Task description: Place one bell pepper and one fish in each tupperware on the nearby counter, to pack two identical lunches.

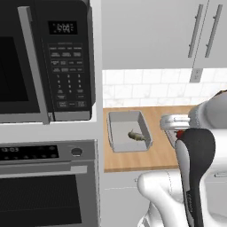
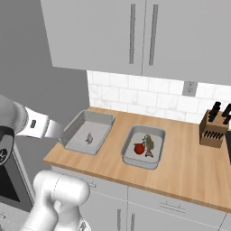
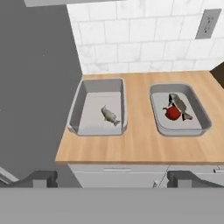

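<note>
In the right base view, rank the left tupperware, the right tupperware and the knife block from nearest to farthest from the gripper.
1. Left tupperware, beside the gripper at the counter's left end, fish inside.
2. Right tupperware, mid-counter, holding red pepper and fish.
3. Knife block, far right by the wall.

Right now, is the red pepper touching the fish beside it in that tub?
Touching. In the hand view the red pepper lies right against the fish in the right tub, with no gap between them.

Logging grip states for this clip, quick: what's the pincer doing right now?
Pincer: open, jaws spread wide, holding nothing; it hangs above the counter, back from both tupperware tubs.
</note>
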You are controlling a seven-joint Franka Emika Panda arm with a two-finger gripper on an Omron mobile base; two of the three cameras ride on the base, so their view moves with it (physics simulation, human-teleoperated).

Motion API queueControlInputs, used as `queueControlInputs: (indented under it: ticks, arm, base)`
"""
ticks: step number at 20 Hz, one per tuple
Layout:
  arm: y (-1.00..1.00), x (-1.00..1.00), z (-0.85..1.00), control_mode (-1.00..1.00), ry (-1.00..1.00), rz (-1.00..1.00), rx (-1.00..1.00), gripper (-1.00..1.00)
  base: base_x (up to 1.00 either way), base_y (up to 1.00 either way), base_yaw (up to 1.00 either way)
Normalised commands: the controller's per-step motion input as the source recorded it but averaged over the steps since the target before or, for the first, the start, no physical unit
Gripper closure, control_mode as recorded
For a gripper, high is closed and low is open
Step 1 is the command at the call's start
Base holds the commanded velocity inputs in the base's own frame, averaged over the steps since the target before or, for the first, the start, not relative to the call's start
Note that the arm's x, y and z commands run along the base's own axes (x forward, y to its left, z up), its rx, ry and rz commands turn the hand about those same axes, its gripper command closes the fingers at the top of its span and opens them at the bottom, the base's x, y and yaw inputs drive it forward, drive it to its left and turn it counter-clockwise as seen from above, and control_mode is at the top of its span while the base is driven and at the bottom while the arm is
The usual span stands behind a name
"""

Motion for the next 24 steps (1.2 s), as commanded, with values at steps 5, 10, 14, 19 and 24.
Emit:
queueControlInputs:
  ticks: [5, 10, 14, 19, 24]
  arm:
    - [0.02, -0.04, 0.01, 1.0, 0.0, -0.05, -0.03, -1.0]
    - [0.0, 0.0, 0.0, 1.0, 0.0, 0.0, 0.0, -1.0]
    - [0.0, 0.0, 0.0, 1.0, 0.0, 0.0, 0.0, -1.0]
    - [0.0, 0.0, 0.0, 1.0, 0.0, 0.0, 0.0, -1.0]
    - [0.0, 0.0, 0.0, 1.0, 0.0, 0.0, 0.0, -1.0]
  base:
    - [-0.11, -0.03, 0.0]
    - [-0.97, -0.08, 0.0]
    - [-1.0, 0.13, 0.07]
    - [-1.0, 0.75, 0.05]
    - [-1.0, 1.0, 0.0]
